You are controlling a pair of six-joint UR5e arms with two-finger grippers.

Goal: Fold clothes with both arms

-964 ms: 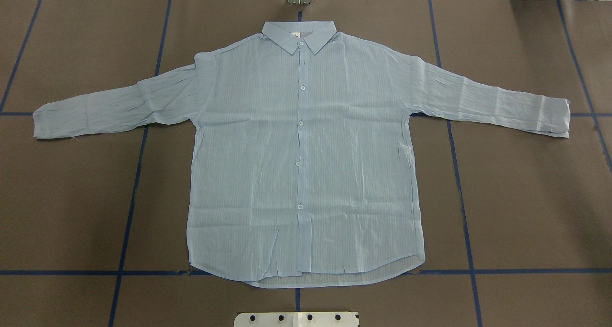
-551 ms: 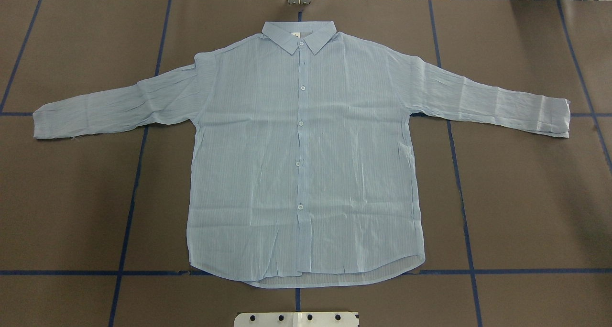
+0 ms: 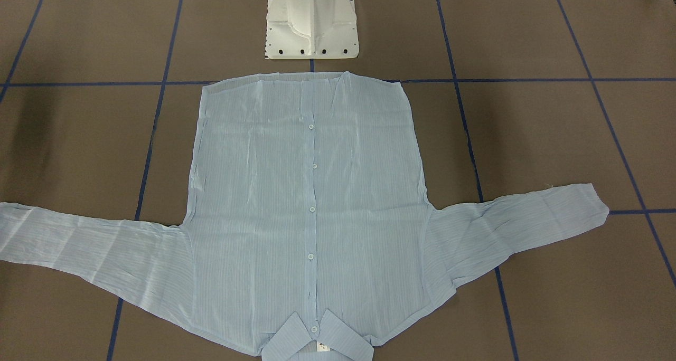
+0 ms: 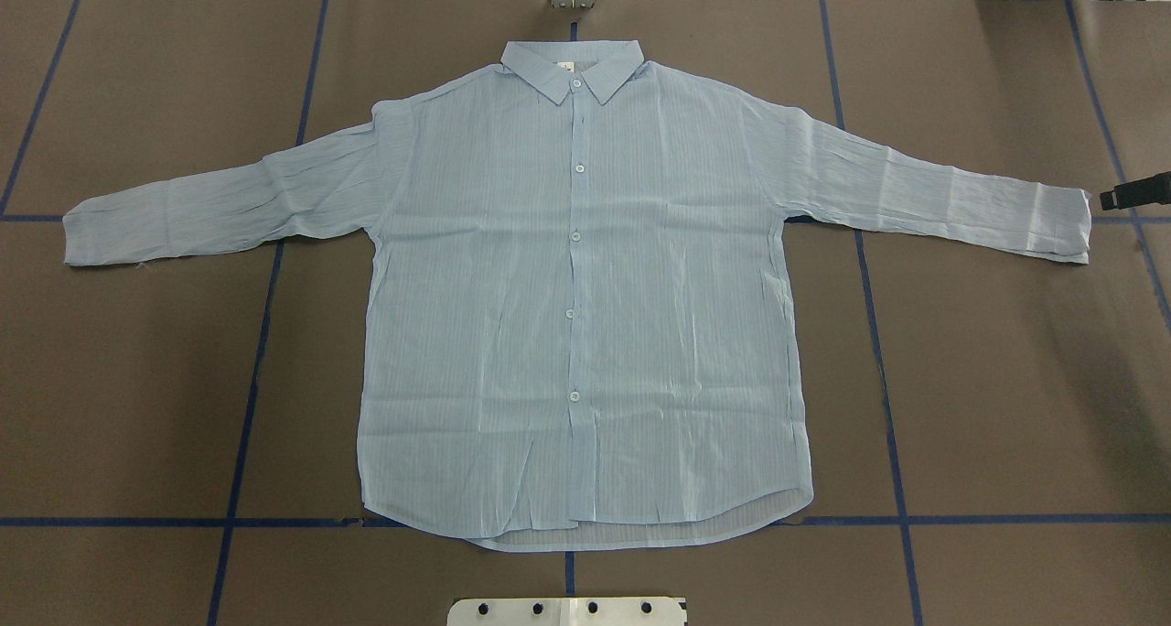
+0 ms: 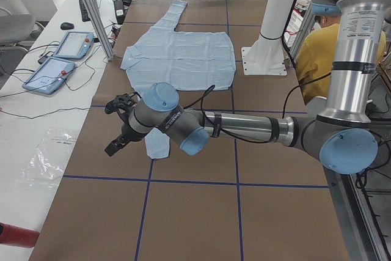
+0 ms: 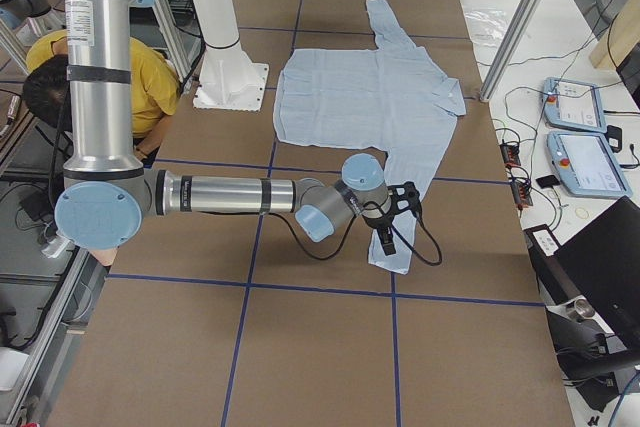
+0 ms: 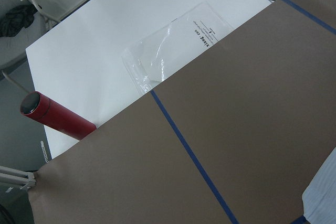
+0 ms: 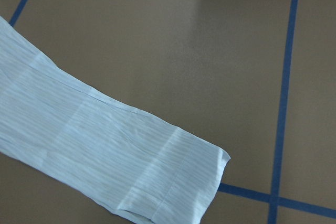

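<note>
The pale blue striped shirt (image 4: 585, 315) lies flat mid-table, buttoned front up, collar far, hem near the robot, its thin wrinkly sleeves running straight out left and right. My right gripper (image 4: 1134, 193) hangs just right of the right cuff (image 4: 1061, 228) and my left gripper (image 5: 116, 143) just beyond the left cuff (image 5: 157, 146), so I reckon each arm takes its own sleeve. Both grippers' jaws are wide apart above the brown taped table (image 4: 1006, 379).
</note>
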